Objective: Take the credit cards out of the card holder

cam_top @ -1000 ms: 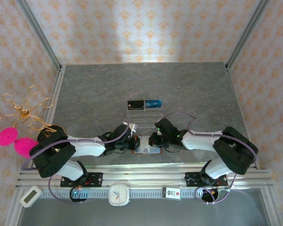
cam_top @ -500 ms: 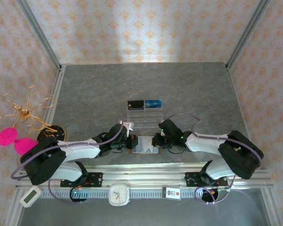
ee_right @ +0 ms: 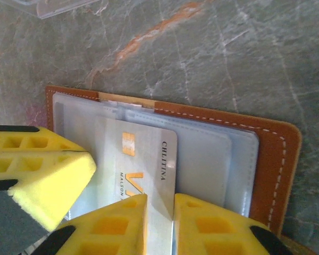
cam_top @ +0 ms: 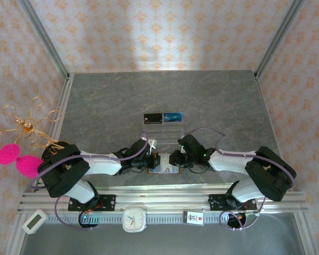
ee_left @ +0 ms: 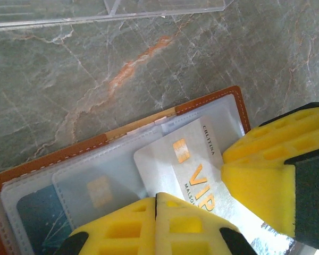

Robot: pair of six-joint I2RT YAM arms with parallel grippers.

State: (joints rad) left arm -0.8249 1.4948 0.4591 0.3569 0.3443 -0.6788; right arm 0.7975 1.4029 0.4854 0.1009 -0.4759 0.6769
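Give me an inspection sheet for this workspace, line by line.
Surface: grey marbled table.
Job's things: brown holder lies open; white VIP card lies across its clear sleeves.
Clutter: clear stand with a black card and a blue card.
Tools: left tool shut, tips at the VIP card; right tool slightly open over it.
Cables: purple cables loop along both arms.
Surroundings: patterned walls, gold wire ornament, pink pompoms, white clock.
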